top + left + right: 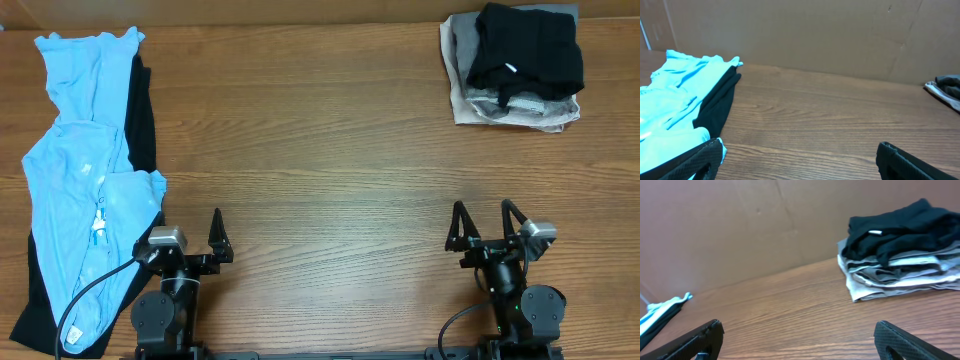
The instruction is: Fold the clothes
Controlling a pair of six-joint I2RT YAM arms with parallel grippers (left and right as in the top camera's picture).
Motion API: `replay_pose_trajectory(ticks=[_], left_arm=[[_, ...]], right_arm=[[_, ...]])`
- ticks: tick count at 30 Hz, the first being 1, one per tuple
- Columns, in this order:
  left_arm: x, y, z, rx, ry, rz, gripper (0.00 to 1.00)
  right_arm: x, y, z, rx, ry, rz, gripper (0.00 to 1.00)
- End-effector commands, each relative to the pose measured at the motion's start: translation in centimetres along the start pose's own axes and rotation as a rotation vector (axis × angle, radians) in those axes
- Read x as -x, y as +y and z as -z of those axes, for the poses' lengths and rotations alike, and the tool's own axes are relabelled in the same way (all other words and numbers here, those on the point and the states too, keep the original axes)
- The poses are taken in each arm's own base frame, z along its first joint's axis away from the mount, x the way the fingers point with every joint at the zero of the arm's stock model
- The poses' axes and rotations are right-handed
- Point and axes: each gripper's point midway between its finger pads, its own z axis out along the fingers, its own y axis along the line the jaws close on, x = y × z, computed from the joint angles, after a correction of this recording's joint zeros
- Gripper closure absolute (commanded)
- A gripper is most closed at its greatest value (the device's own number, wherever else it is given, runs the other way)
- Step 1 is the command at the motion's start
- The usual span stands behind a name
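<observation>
Left claw (190, 243) by T-shirt (70, 150) hiding black top (144, 120)

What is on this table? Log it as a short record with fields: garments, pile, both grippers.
unfolded garment: light blue T-shirt, crumpled, along the left side of the table
beneath it: black garment, showing along the shirt's right side
folded pile: far right corner, black piece on top, grey ones below
left gripper: open, empty, at the near edge by the shirt's hem
right gripper: open, empty, at the near edge
</observation>
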Motion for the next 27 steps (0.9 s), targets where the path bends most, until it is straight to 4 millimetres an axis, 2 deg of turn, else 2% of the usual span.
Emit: replay_pose_trajectory(ticks=[1, 7, 11, 18, 22, 27], left_arm=[[0.0, 0.0, 0.0, -0.005, -0.007, 0.003, 0.00], [0.1, 0.0, 0.0, -0.002, -0.009, 0.003, 0.00], [0.9, 0.1, 0.0, 0.006, -0.043, 0.005, 0.00], [4.0, -0.7, 0.6, -0.025, -0.130, -0.003, 0.00], [5.7, -0.9, 1.2, -0.014, -0.095, -0.030, 0.00], [9.0, -1.4, 1.2, -0.007, -0.050, -0.058, 0.00]], right_arm=[[-0.1, -0.6, 0.0, -0.030, -0.011, 0.002, 0.00], [0.0, -0.6, 0.0, -0.030, -0.013, 0.003, 0.00], [0.7, -0.3, 0.0, -0.020, -0.044, 0.005, 0.00], [3.1, 1.8, 0.5, 0.069, -0.091, 0.018, 0.00], [5.6, 2.9, 1.3, 0.084, -0.114, 0.039, 0.00], [9.4, 4.4, 2.2, 0.084, -0.129, 0.110, 0.00]])
